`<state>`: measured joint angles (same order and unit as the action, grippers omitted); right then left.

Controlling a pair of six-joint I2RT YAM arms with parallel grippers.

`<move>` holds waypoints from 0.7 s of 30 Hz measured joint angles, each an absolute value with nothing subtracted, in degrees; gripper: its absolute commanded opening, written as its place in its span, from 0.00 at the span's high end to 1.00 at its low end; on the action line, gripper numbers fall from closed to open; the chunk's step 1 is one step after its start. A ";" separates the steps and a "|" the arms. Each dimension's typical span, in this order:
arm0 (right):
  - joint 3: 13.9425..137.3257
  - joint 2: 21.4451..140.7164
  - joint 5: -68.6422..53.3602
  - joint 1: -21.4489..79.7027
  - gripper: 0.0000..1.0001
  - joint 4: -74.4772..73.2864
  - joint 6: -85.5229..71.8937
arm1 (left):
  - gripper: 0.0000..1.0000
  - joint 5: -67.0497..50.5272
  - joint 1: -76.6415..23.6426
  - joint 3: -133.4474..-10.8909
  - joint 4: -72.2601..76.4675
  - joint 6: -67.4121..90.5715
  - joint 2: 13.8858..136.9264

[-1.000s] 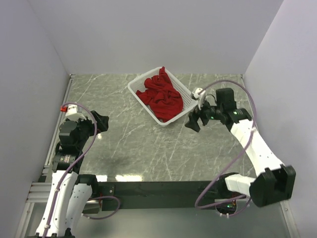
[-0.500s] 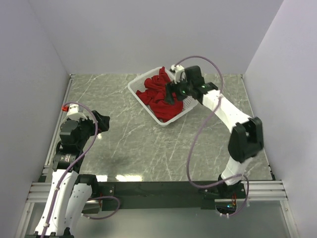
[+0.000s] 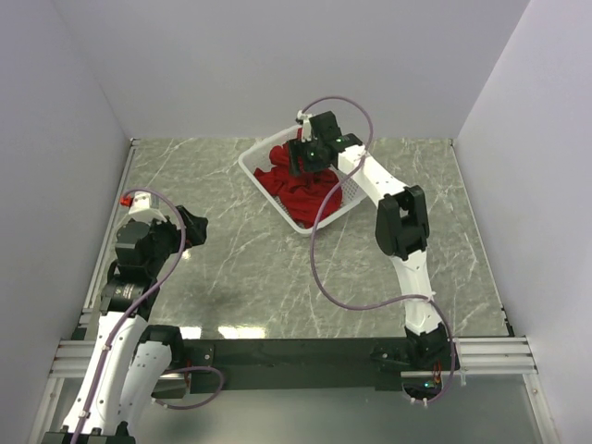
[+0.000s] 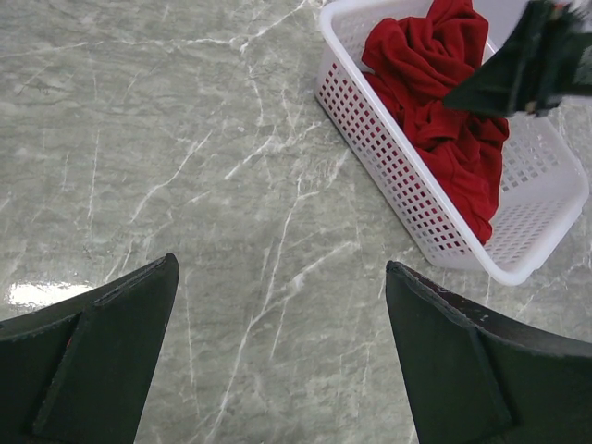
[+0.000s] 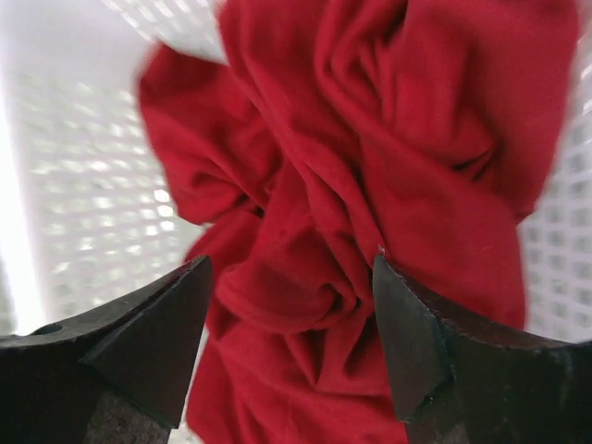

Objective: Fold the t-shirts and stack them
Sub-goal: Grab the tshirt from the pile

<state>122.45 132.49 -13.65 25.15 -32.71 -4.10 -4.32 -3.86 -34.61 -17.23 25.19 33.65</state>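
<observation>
Crumpled deep-red t-shirts lie heaped in a white mesh basket at the back middle of the table. My right gripper reaches into the far end of the basket. In the right wrist view it stands open, with a bunched fold of the t-shirts between its fingers, unclamped. My left gripper hovers open at the left of the table, away from the basket. In the left wrist view it holds nothing, and the t-shirts show at upper right.
Grey marble tabletop spreads in front of the basket. White walls close the table in on the left, back and right. The right arm's cable loops over the table's middle. The basket wall is close on the right gripper's left.
My right arm has swung from the right of the basket to over it and down onto the t-shirts, its jaws narrowing a little. The left arm has barely moved.
</observation>
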 measured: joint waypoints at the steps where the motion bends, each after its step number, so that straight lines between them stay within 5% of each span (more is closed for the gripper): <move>1: 122.50 133.36 -13.02 25.39 0.26 -33.26 -4.27 | 0.01 -4.16 -3.97 -34.61 -17.21 25.19 33.65; 5: 122.83 136.03 -10.70 26.44 0.39 -34.41 -4.75 | 0.01 -3.79 -4.12 -34.61 -17.21 25.21 34.00; 9: 123.63 136.75 -9.67 27.03 0.98 -35.27 -4.23 | 0.01 -3.44 -4.43 -34.61 -17.34 25.21 34.35; 21: 126.69 121.05 -30.41 20.73 1.00 -40.03 5.15 | 0.01 -2.70 -6.09 -34.59 -17.45 27.24 31.92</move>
